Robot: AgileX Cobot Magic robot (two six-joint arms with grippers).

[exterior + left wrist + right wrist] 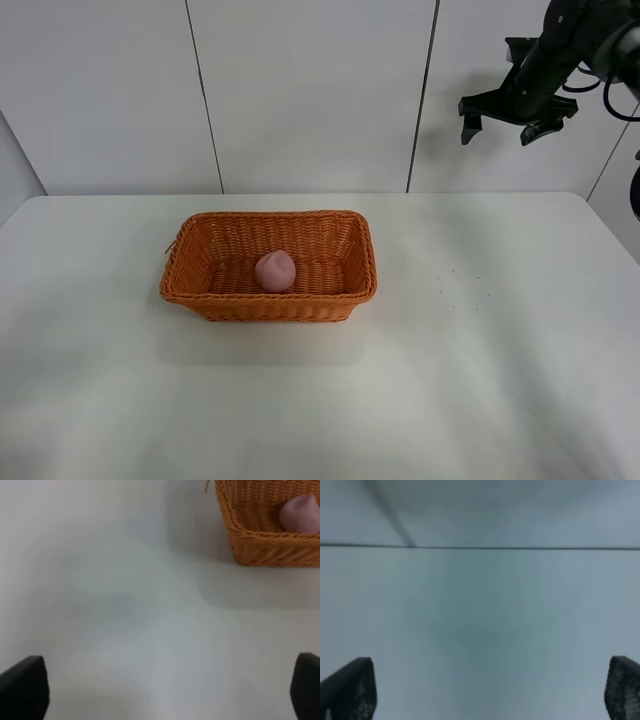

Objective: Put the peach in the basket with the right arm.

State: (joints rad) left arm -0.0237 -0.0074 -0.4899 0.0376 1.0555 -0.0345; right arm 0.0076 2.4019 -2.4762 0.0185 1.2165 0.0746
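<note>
R gripper [499,127] hangs high up, jaws spread wide, nothing btwn them. Peach [275,271] is well below it, toward L arm's side, lying inside basket [268,306] on white table [480,360]. L gripper [165,685]: fingers far apart too, empty, basket near it.

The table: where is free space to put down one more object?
The table is bare right of the basket, left of it, and along the near edge in front. Only the basket's floor is partly taken, by the peach. The right gripper hangs high, off the surface.
</note>
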